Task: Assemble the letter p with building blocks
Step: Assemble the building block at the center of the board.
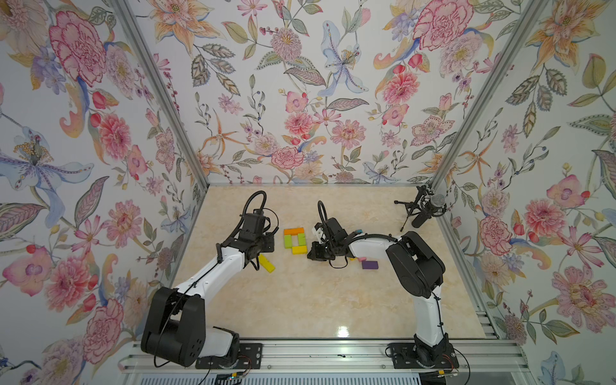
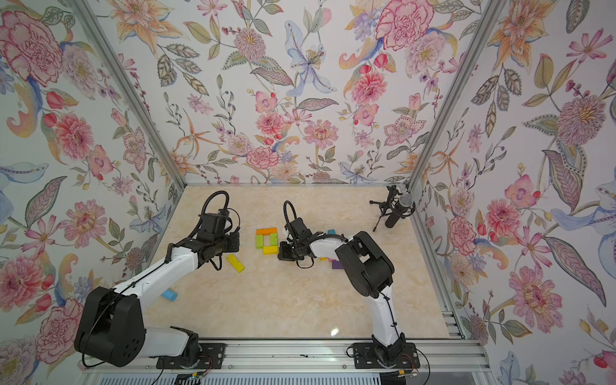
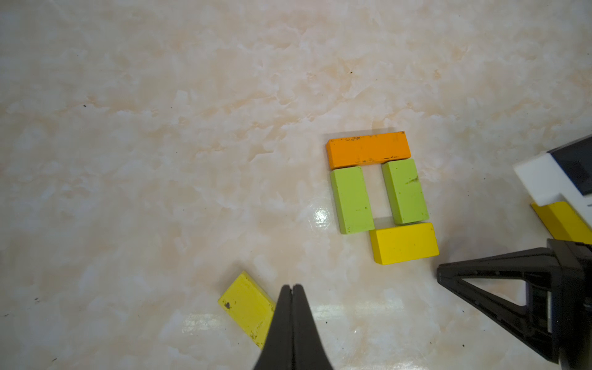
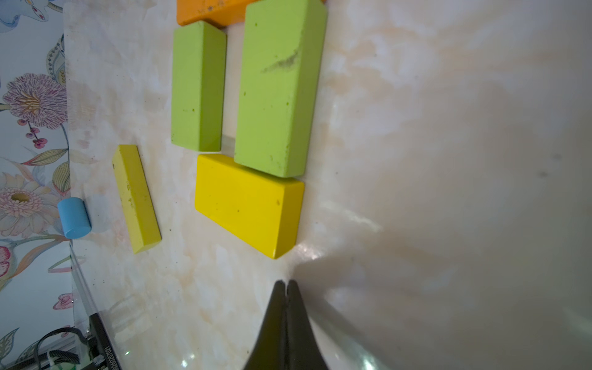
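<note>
Four building blocks (image 1: 299,250) form the loop of the p in the middle of the desk (image 1: 300,300): an orange block (image 3: 368,150) on top, two lime green blocks (image 3: 351,200) as sides, and a yellow block (image 3: 404,243) below.

The right end effector (image 4: 286,282) is clenched and empty, just beside a corner of the yellow block. I judge that a small sideways move can push this block and open the loop.

The left end effector (image 3: 292,286), also clenched and empty, hangs over one end of the long yellow block (image 3: 246,307), which lies loose and tilted near the loop. If it goes down with the jaws together, it can only shove this block, not take it.

The stem is not yet laid, and sliding a block into that place may knock the green sides.
</note>
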